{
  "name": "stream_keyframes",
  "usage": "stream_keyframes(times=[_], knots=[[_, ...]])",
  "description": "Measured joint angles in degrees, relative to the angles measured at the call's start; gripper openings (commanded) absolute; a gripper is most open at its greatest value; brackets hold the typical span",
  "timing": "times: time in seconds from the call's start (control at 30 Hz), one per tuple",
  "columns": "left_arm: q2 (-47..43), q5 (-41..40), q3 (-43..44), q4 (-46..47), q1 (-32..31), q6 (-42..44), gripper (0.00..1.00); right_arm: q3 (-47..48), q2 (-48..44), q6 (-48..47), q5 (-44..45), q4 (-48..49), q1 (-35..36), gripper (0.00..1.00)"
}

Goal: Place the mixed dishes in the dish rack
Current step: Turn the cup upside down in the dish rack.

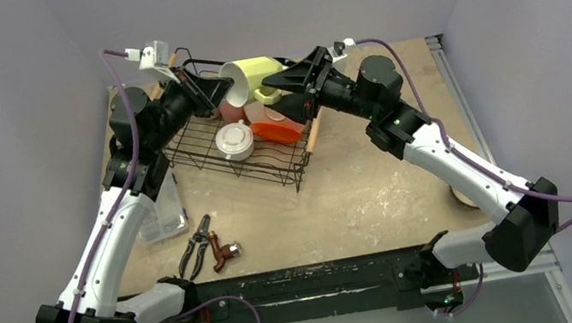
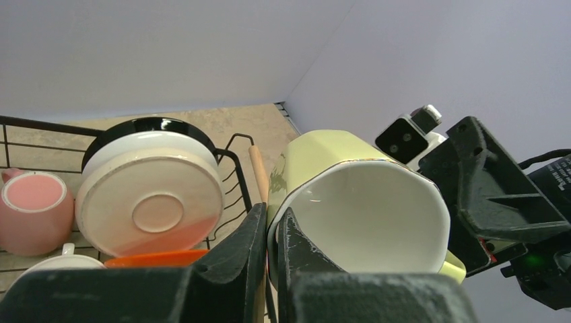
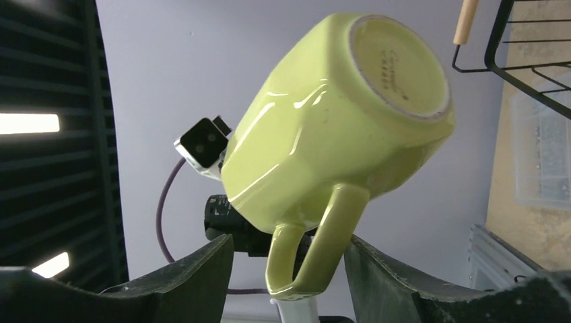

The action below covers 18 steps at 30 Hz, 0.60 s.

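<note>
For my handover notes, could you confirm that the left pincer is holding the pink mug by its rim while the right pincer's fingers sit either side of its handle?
Not quite: the left wrist view shows the left pincer gripping the yellow-green mug by its rim, not the pink mug, which sits in the dish rack. The right pincer does straddle that mug's handle.

We see a glossy, smooth glazed yellow-green mug [image 3: 323, 134], a dish rack [image 1: 202, 144] of black metal wire with a pale bare-wood handle [image 1: 315, 133], a shiny orange plate [image 1: 278, 132], and a rough, matt, mottled table [image 1: 374, 191]
</note>
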Motion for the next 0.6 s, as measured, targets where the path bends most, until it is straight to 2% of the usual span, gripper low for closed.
stream_keyframes(times=[0.2, 0.3, 0.4, 0.5, 0.6], knots=[[0.0, 0.5, -0.9, 2.1, -0.7, -0.1, 0.00, -1.9, 0.7, 3.5, 0.2, 0.1, 0.2, 0.52], [0.0, 0.6, -1.3, 2.8, -1.0, 0.0, 0.00, -2.4, 0.7, 4.8, 0.2, 1.0, 0.2, 0.36], [-0.1, 0.6, -2.4, 4.4, -1.2, -0.2, 0.00, -3.0, 0.7, 5.9, 0.2, 3.0, 0.2, 0.29], [-0.3, 0.3, -4.5, 7.1, -1.3, -0.6, 0.00, -4.2, 0.8, 7.5, 0.2, 4.9, 0.2, 0.28], [-0.6, -0.3, -6.0, 8.7, -1.3, -1.1, 0.00, -5.6, 1.1, 9.5, 0.2, 7.2, 0.2, 0.34]])
